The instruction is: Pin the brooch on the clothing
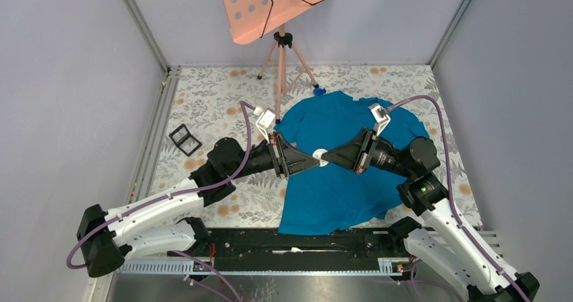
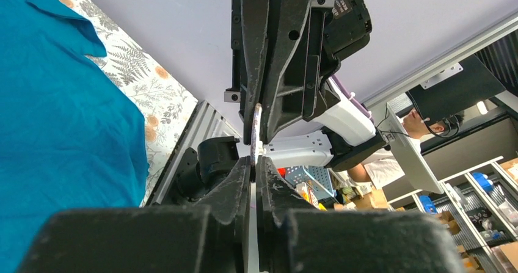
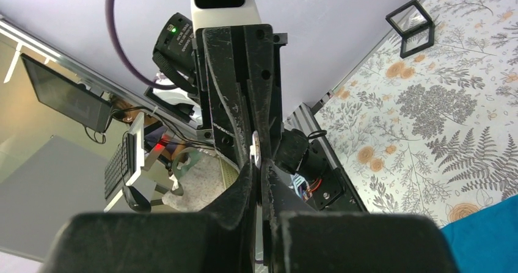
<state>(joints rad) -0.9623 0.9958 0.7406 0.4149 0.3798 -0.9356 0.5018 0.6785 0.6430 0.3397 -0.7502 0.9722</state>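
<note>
Teal, soft fabric is what the pin has to enter. The clothing (image 1: pixel 338 187) lies spread flat on the table (image 1: pixel 216 106), collar toward the far wall and hem near the arm bases.

The brooch (image 1: pixel 320 156) is not on it yet. It hangs in the air over the chest of the shirt, between two arms that meet tip to tip. The left end effector (image 1: pixel 312 161) is closed on one edge of the disc, and the right end effector (image 1: pixel 329 157) is pinched on the opposite edge. Both wrist views show the disc edge-on, as a thin pale sliver between dark fingers.

I judge the disc to be light, stiff and thin, with smooth faces that could slip or twist in a pinch, so the rim is the sensible place to hold it. Whether it has a pin or clasp on the back cannot be made out.

The shirt is limp (it will likely wrinkle and slide rather than resist a push). One arm would probably have to steady or lift a fold.

The table wears a flat floral print, and plain pale walls close in three sides. A pink perforated board on a tripod (image 1: pixel 277 5) stands at the far end, with a small blue lump (image 1: pixel 319 91) by the collar. A black square frame (image 1: pixel 184 139) lies well left of the shirt.
</note>
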